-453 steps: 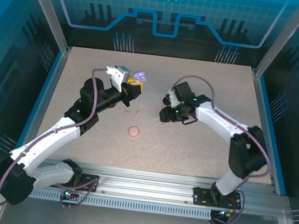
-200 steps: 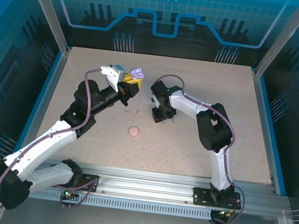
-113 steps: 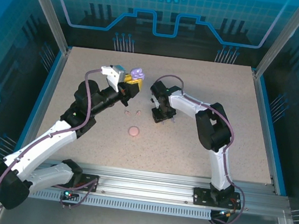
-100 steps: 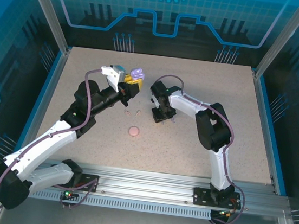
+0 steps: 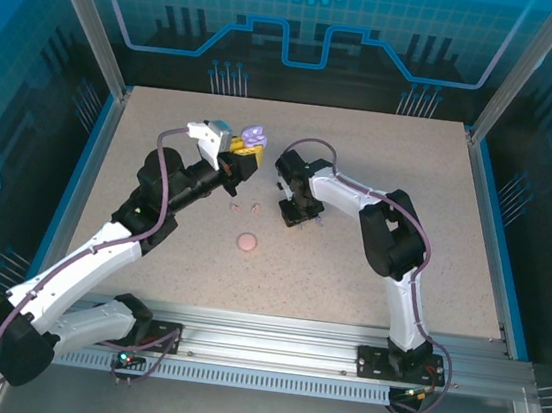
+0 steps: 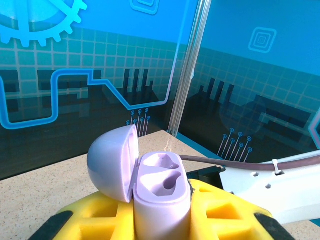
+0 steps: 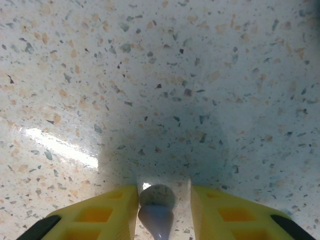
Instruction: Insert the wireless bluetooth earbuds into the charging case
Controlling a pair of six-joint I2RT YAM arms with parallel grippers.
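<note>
My left gripper (image 5: 246,155) is shut on the lavender charging case (image 6: 162,190) and holds it upright above the table. The case's lid (image 6: 112,162) is swung open to the left and both sockets are empty. My right gripper (image 5: 291,215) points straight down at the tabletop, right of the case. A lavender earbud (image 7: 156,212) sits between its yellow fingers (image 7: 100,215), against the left one, with the jaws drawn in around it. Two pale pink earbuds (image 5: 236,205) (image 5: 255,205) lie on the table between the arms.
A closed round pink case (image 5: 246,242) rests nearer the arm bases, below the pink earbuds. A tiny pale piece (image 5: 319,222) lies just right of my right gripper. Speckled tabletop (image 7: 165,75) stretches ahead of the right fingers. Glass walls ring the table.
The right arm has swung left and dropped its gripper onto the table, then held still as its jaws narrowed slightly. The left arm shifted a little with the case, then stayed put.
</note>
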